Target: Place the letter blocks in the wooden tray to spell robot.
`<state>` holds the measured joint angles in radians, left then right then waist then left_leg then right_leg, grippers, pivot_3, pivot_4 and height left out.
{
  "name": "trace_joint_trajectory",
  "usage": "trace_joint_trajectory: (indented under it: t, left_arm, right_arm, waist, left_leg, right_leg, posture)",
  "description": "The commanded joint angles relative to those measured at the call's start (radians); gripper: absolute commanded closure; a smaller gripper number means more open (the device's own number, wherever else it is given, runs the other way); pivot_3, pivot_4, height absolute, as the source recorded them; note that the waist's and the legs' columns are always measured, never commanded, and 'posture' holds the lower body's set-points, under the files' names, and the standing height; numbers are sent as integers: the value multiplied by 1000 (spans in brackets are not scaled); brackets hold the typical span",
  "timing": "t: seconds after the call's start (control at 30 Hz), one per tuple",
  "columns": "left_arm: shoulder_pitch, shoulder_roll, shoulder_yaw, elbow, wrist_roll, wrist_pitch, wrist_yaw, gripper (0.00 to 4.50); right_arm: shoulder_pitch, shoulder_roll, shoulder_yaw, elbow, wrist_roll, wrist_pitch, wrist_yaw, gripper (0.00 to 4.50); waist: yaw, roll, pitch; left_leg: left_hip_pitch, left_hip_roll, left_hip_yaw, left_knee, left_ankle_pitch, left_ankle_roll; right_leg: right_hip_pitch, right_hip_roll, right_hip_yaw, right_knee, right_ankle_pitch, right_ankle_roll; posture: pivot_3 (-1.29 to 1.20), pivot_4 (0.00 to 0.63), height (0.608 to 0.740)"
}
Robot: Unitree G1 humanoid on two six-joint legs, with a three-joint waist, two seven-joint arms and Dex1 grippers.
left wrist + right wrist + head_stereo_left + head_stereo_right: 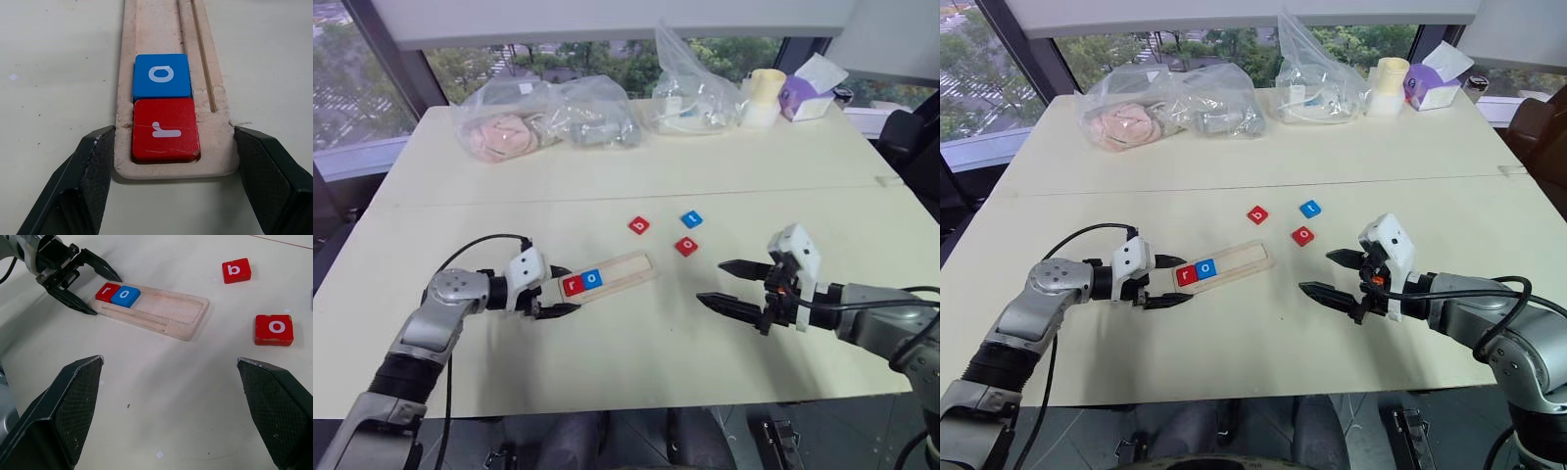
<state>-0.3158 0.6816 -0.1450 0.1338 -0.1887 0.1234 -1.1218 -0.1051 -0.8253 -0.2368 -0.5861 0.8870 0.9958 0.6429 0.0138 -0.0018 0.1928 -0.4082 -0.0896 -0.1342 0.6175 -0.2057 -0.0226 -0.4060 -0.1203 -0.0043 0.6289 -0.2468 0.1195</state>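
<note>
**Tray Braced by Left End Effector; Three Tiles Outstanding**

**Current state.** The wooden tray (607,275) lies on the worktop (607,362) and serves as the reference landmark. Its near-left end holds the red "r" block (165,130) with the blue "o" block (162,76) touching it on the side toward the middle of the tray. The remaining length of the tray is bare. The left end effector (556,294) is clamped on the tray's "r" end, one finger against each long edge. The right end effector (732,284) hangs to the right of the tray with its fingers wide apart and nothing between them.

**Loose tiles.** Beyond the tray's far end lie the red "b" block (638,225), a second red "o" block (685,246) and a blue tile (691,219), the "t".

**Legible markings.** White lowercase letters "r", "o", "b", "o", "t". No brand names can be read.

**Hazards.**
- A loose hold on the narrow rim may let the tray swivel when a tile is pushed in.
- Lifting the clamped end may slide the seated tiles out of position.
- "b" must be seated before the red "o"; picking the nearer "o" first breaks the order.
- A tile released tilted may rest on the rim instead of in the recess.
</note>
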Motion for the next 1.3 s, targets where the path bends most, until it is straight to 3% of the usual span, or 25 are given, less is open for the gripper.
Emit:
trace_joint_trajectory:
  t: [0.03,0.2,0.37,0.6,0.67,0.7,0.87,1.1,1.23,1.3]
  left_arm:
    - [-13,10,-21,-1,23,-19,-27,1359]
    - [-107,12,-67,10,18,-86,-155,1359]
    - [-225,-29,-124,187,61,-192,-230,1359]
    - [-279,-79,-146,331,98,-266,-261,1359]
    - [-274,-82,-145,337,93,-252,-270,280]
    - [-272,-84,-144,339,90,-243,-272,51]
    - [-239,-87,-119,318,81,-219,-239,51]
    - [-167,25,10,88,-43,34,-230,51]
    - [-103,133,148,-51,-174,277,-202,51]
    - [-98,133,227,-95,-234,369,-128,51]
  right_arm:
    - [-4,-8,-27,-11,3,-17,-2,0]
    - [-8,-11,-27,11,-8,-24,6,0]
    - [-34,19,6,16,-28,-40,-21,0]
    - [-42,57,38,-20,-20,-27,-59,0]
    - [-37,57,36,-26,-16,-25,-62,0]
    - [-35,56,35,-28,-15,-25,-63,0]
    - [-47,22,73,-34,-46,-23,-50,0]
    - [-340,157,288,125,-229,-60,-163,0]
    - [-533,313,438,408,-409,-161,-195,0]
    - [-607,380,484,551,-482,-217,-197,0]
  waist:
    - [0,0,0]
    - [1,-1,0]
    - [-3,-1,1]
    - [-1,-2,1]
    - [-1,-2,1]
    - [-1,-2,1]
    - [-2,-1,0]
    - [-30,-2,1]
    - [-39,-3,2]
    - [-38,-3,2]
  left_leg:
    - [0,0,0,0,0,0]
    - [-2,0,0,0,0,0]
    - [-2,0,0,-1,0,0]
    - [-2,0,0,-2,0,0]
    - [-2,0,0,-2,0,0]
    - [-2,0,0,-2,0,0]
    - [-2,0,0,-2,0,0]
    - [-1,1,-1,-2,0,0]
    - [-1,2,-1,-4,0,0]
    - [-1,1,-1,-5,0,0]
  right_leg:
    - [0,0,0,0,0,0]
    - [-2,0,0,0,0,0]
    - [-3,0,0,0,1,1]
    - [-3,1,0,0,2,4]
    - [-3,1,0,0,2,4]
    - [-3,1,0,0,2,4]
    - [-3,1,0,0,2,4]
    - [-4,2,0,1,2,4]
    - [-6,3,0,2,3,4]
    - [-7,3,0,3,3,4]
  posture:
    - [0,150,740]
    - [0,150,740]
    - [0,150,740]
    - [0,150,740]
    - [0,150,740]
    - [0,150,740]
    - [0,150,740]
    - [0,150,740]
    - [0,150,740]
    - [0,150,740]
